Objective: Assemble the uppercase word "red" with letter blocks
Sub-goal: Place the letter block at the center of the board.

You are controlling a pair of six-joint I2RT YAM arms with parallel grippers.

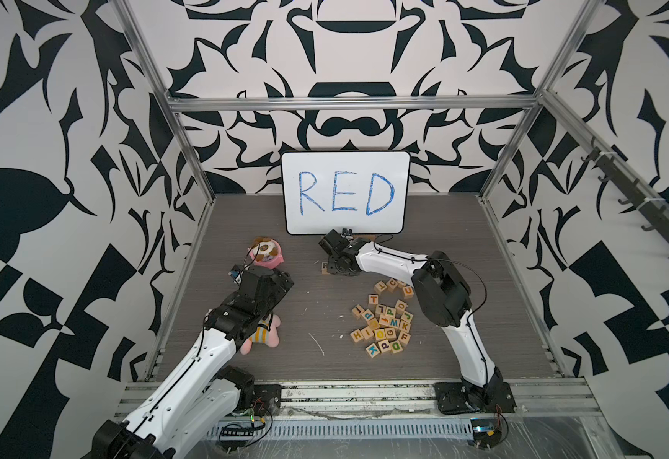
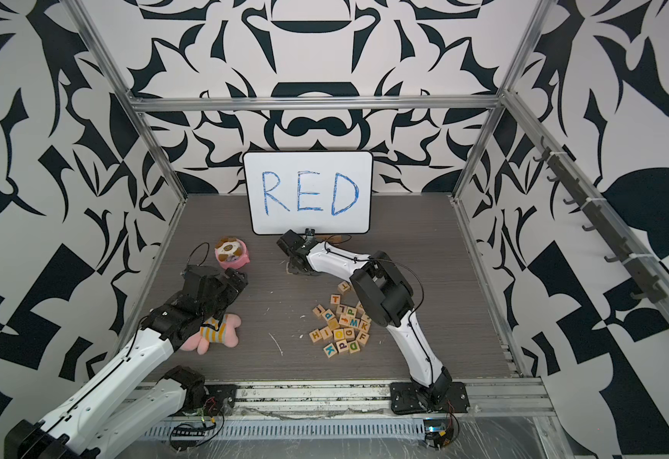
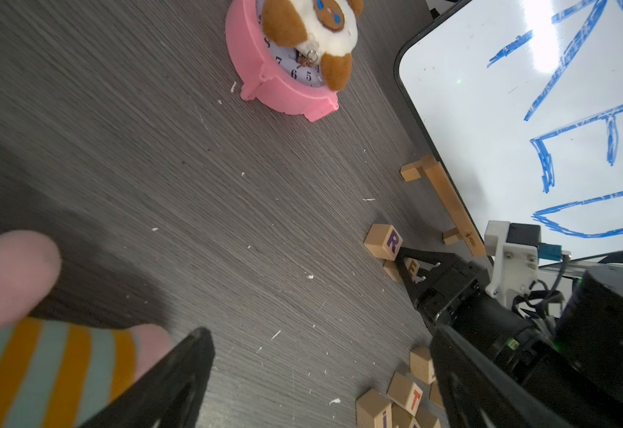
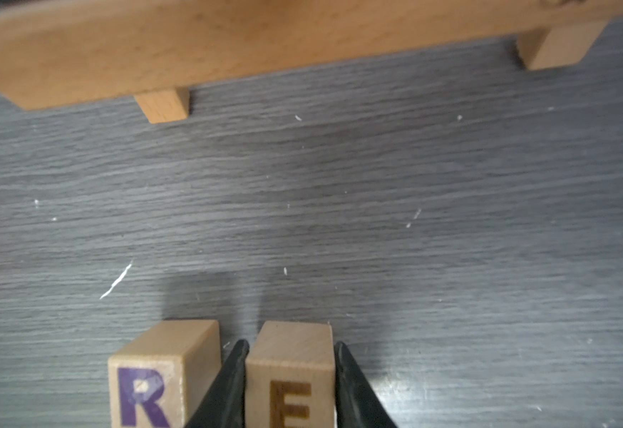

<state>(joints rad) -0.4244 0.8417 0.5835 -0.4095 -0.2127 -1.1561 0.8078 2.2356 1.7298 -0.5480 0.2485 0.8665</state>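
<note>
A: Handling of the E block (image 4: 289,374)?

B: A small solid wooden cube, so I judge it light, stiff and not fragile. The faces look smooth and flat and might slip a little under hard pads. Best hold is on two opposite side faces, square on, with the letter face left clear on top.

A: Is that the hold now?

B: Near enough. The right gripper (image 4: 289,344) stands narrow around it, and a finger looks to sit against each side face. The block appears to rest on the table (image 4: 450,185).

A: Location?

B: In front of the wooden stand (image 4: 228,48) of the whiteboard (image 1: 345,190). It is just beside the R block (image 4: 147,389) and not touching it, with one finger in the gap between them.

A: Looks?

B: Pale wood with the grain showing. The E is brownish and the R is purple, and both face up.

A: The rest of the letter blocks (image 1: 384,318)?

B: They lie in a loose pile well apart, by the right arm. One at its near edge seems to show a green D (image 1: 396,346), so I judge the word is two letters along.

A: Left gripper (image 3: 321,335)?

B: Jaws wide and empty, hanging over the table by the pink plush toy.
</note>
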